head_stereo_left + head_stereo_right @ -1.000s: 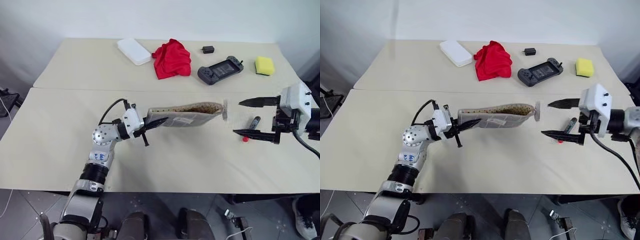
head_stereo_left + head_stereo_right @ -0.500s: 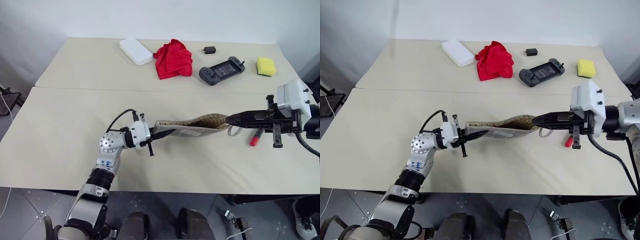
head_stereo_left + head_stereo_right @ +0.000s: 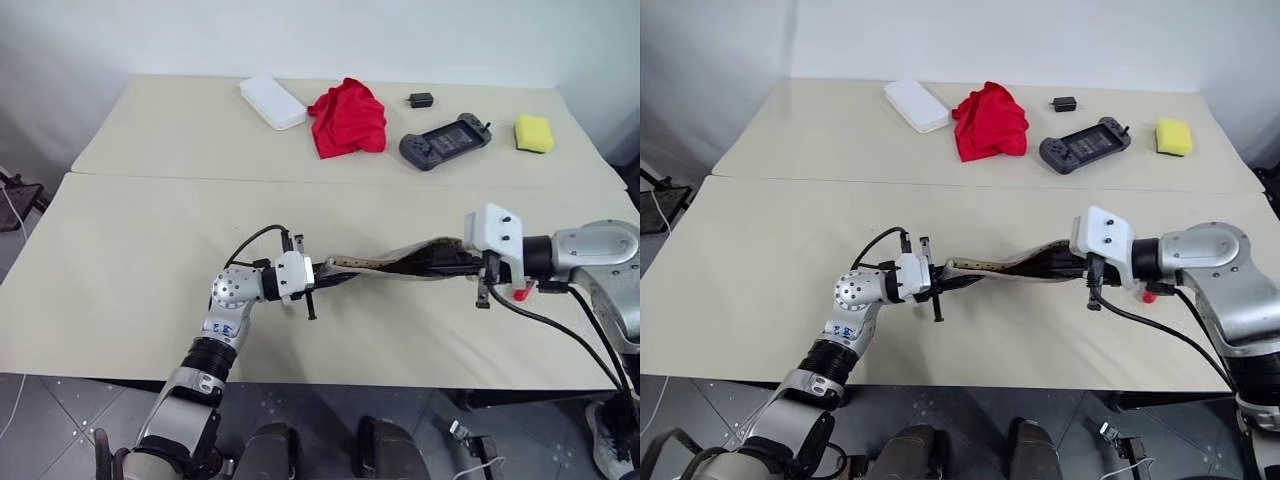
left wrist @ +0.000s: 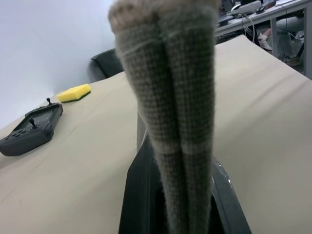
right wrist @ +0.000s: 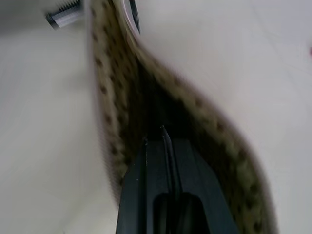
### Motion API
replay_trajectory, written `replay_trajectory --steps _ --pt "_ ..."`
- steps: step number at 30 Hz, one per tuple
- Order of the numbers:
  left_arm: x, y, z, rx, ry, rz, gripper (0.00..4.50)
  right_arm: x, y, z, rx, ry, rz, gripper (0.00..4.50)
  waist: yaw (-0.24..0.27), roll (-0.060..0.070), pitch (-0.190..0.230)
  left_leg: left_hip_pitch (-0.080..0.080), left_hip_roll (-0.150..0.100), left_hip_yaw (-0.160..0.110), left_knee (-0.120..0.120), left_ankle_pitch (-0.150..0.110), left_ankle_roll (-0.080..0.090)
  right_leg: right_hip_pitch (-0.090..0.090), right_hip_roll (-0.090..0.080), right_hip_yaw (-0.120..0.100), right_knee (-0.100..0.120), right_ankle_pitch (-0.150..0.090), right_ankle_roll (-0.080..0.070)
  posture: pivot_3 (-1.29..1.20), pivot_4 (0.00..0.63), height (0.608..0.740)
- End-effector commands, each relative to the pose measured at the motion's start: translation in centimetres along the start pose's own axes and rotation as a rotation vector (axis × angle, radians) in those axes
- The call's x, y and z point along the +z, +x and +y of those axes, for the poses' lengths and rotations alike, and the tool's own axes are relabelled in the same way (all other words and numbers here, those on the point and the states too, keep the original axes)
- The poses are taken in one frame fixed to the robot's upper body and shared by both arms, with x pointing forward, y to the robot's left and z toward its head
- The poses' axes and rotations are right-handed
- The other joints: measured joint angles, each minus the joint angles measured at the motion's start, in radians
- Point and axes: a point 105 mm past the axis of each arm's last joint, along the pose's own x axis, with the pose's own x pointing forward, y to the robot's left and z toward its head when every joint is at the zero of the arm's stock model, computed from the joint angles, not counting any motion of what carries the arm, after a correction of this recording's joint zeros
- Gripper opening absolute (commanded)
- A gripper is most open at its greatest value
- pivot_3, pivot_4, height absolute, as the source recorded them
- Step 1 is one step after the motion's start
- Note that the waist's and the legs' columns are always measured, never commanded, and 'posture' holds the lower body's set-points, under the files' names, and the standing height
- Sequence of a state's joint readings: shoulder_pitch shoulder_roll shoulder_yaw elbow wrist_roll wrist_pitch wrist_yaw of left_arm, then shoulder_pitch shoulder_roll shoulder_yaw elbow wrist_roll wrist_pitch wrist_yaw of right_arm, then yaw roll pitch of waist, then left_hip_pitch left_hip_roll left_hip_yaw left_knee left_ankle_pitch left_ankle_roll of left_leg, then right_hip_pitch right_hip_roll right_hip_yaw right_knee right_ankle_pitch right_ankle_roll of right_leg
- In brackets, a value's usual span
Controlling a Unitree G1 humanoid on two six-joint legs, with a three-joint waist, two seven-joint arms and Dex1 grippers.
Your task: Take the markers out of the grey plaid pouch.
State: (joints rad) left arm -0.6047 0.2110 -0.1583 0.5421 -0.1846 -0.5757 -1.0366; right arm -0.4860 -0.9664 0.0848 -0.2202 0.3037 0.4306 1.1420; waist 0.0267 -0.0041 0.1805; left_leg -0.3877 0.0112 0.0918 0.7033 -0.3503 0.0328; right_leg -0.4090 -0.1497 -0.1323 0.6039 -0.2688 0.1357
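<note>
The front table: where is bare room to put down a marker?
The front beige table is bare to the left of the left tool, and along the near edge below the grey plaid fabric pouch. It is crowded by the right tool, beside the red marker.

Left arm: silver-grey segmented limb, round perforated joint housing, black ribbed forearm collar, looped black cable, white wrist block. Left pincer (image 3: 325, 283): black fingers. Right arm: smooth silver cylinders, white boxy wrist housing, black cable trailing beneath. Right pincer (image 5: 158, 146): black fingers.
</note>
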Motion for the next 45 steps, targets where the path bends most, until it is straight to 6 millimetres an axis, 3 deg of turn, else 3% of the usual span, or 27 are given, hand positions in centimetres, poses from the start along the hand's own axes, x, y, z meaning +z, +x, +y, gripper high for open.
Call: replay_trajectory --steps 1,4,8,15,19,26,29,36,39,45 --pt "0.5 0.2 0.3 0.011 0.016 -0.015 0.00 1.0 0.8 -0.5 -0.038 -0.100 0.041 0.03 -0.002 0.000 0.000 0.000 0.000 0.000 0.000 0.000 0.000 0.000 0.000 0.000 0.000 0.000 0.000 0.00 0.150 0.740" --pt "0.5 0.3 0.4 0.018 -0.003 -0.018 0.00 1.5 2.1 -1.1 -0.055 -0.288 0.114 0.03 -0.005 0.000 0.000 0.000 0.000 0.000 0.000 0.000 0.000 0.000 0.000 0.000 0.000 0.000 0.000 0.00 0.150 0.740" --pt "0.6 0.5 0.9 0.046 -0.041 -0.036 0.00 0.9 3.6 -1.2 -0.035 -0.387 0.179 0.03 -0.004 0.000 0.000 0.000 0.000 0.001 0.000 0.000 0.000 -0.001 0.001 0.000 0.001 0.000 0.000 0.00 0.150 0.740" --pt "0.9 0.3 1.8 0.076 -0.061 -0.042 0.00 3.1 5.5 -0.7 -0.033 -0.477 0.124 0.03 -0.004 0.000 0.000 0.000 -0.001 0.001 0.000 0.000 0.000 -0.001 0.001 0.000 0.001 0.000 0.000 0.00 0.150 0.740" --pt "0.8 0.0 1.9 0.084 -0.073 -0.037 0.00 2.7 5.9 -1.1 -0.037 -0.527 0.167 0.03 -0.003 0.000 0.000 0.000 -0.001 0.001 0.000 0.000 0.000 -0.001 0.001 0.000 0.000 0.000 0.000 0.00 0.150 0.740" --pt "0.7 0.2 1.9 0.070 -0.087 -0.038 0.00 3.6 7.8 -0.8 -0.024 -0.540 0.129 0.03 -0.007 0.000 0.000 0.000 0.000 0.001 0.000 0.000 0.000 -0.001 0.001 0.000 0.001 0.000 0.000 0.00 0.150 0.740" --pt "0.7 0.2 1.9 0.072 -0.089 -0.038 0.00 2.9 8.0 -0.8 -0.015 -0.493 0.152 0.63 -0.004 0.000 0.000 0.000 -0.001 0.001 0.000 0.000 0.000 -0.001 0.001 0.000 0.000 0.000 0.000 0.00 0.150 0.740" --pt "0.7 0.1 1.9 0.076 -0.100 -0.036 0.00 2.6 8.2 -1.5 -0.040 -0.502 0.181 2.80 -0.009 0.000 0.000 0.000 0.000 0.001 0.000 0.000 0.000 -0.001 0.001 0.000 0.001 0.000 0.000 0.00 0.150 0.740" --pt "0.7 0.1 1.9 0.077 -0.103 -0.035 0.00 2.9 8.4 -2.3 -0.070 -0.513 0.186 2.80 -0.014 0.000 0.000 0.000 0.000 0.001 0.000 0.000 0.000 -0.001 0.001 0.000 0.001 0.000 0.000 0.00 0.150 0.740" --pt "0.7 0.0 2.3 0.084 -0.105 -0.038 0.00 3.2 9.4 -3.0 -0.080 -0.531 0.193 4.00 -0.018 0.000 0.000 0.000 -0.001 0.001 0.000 0.000 0.000 -0.001 0.001 0.000 0.001 0.000 0.000 0.00 0.150 0.740"
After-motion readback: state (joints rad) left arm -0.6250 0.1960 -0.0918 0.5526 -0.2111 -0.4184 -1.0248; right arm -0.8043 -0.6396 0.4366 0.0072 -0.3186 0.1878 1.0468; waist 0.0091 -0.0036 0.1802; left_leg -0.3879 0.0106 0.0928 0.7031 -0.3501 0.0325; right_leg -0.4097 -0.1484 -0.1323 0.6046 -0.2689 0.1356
